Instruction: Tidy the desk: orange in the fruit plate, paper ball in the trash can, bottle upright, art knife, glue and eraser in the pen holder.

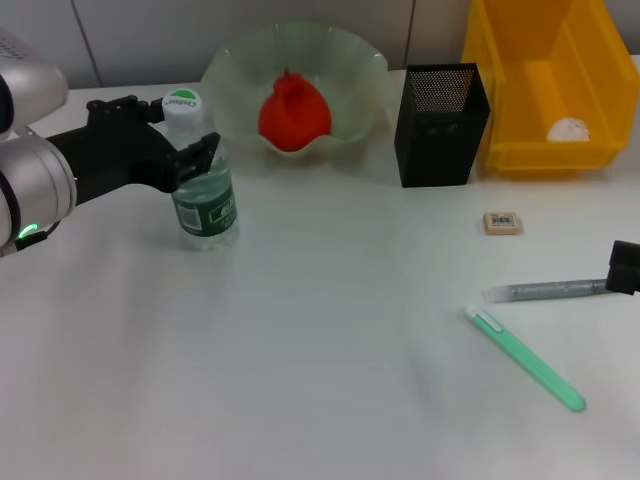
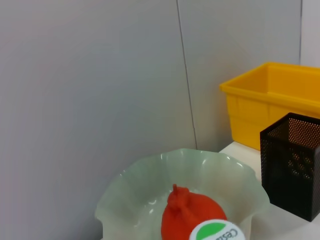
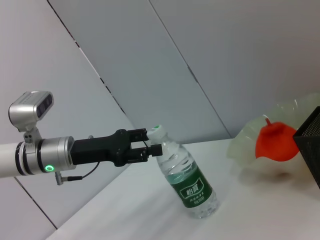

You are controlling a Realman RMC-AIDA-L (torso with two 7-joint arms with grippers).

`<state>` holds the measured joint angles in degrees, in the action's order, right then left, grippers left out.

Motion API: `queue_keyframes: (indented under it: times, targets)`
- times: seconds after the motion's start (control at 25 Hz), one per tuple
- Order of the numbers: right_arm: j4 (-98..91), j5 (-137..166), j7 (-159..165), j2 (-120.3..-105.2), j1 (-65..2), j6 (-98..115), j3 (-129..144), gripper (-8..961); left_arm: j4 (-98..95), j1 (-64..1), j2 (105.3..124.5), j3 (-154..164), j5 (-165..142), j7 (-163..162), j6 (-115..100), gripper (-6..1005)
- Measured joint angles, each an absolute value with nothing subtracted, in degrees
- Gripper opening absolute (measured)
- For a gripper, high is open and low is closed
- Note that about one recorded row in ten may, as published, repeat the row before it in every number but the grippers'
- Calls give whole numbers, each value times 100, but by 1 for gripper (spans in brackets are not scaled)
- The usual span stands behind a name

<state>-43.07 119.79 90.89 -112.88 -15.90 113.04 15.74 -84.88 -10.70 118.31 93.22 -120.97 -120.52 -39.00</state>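
The left gripper (image 1: 185,150) is letting go of the neck of the clear plastic water bottle with the green label (image 1: 204,190), which stands upright on the white desk (image 1: 300,330) near the pale green wavy bowl (image 1: 350,70). The red-orange round fruit (image 1: 294,115) sits in that bowl. The right gripper (image 1: 625,268) shows only as a dark edge, so I cannot tell its state.

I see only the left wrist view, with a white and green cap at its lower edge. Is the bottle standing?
Observer: Yes, the bottle stands upright on the table. The left pincer is opening around it just below the cap.
Operator: Is the paper ball in the bin?
Observer: Yes, the paper ball lies inside the bin.
Operator: And the eraser?
Observer: The eraser lies on the table, outside the holder.
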Motion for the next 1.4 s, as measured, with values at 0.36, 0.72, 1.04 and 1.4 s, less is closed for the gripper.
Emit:
queue_keyframes:
  times: [0.36,0.72,1.04,1.4]
  targets:
    - [-4307,11979,9087,-11284,-1598,11304,1573,577,-8512,-1083,11836,9253,-12053,-12057,-3888,694]
    - [-4307,11979,9092,-11284,-1623,11302,1573,577,-8550,-1059,11839,9140,-12047,-12057,-3876,755]
    - [-4307,11979,9132,-11276,-1668,11295,1573,577,-8769,-968,11839,8826,-12041,-12057,-4147,756]
    - [-4307,11979,9143,-11276,-1778,11224,1573,576,-9403,-702,11843,8661,-12013,-11841,-4640,756]
